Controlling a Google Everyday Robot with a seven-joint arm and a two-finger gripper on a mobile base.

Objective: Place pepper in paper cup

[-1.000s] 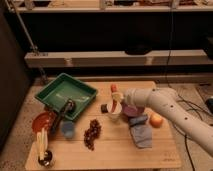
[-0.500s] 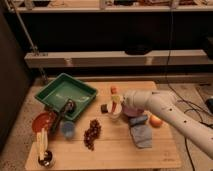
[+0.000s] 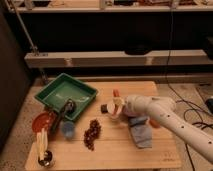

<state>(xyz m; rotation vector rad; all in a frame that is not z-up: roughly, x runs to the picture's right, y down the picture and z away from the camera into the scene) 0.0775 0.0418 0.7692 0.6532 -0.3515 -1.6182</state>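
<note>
The white paper cup stands near the middle of the wooden table. The slim orange-red pepper points upright just above the cup's rim, its lower end hidden by the cup and the gripper. My gripper is at the end of the white arm, which reaches in from the right. It is right at the cup and pepper, with a small dark block on the cup's left side.
A green tray sits at the left rear, with a dark object at its front edge. In front of the tray are a light blue cup, a red bowl and a jar of utensils. Dark red grapes lie mid-front. A blue cloth and a round orange fruit lie under the arm.
The arm and gripper have moved a little lower at the cup. The pepper sits slightly lower above the rim.
</note>
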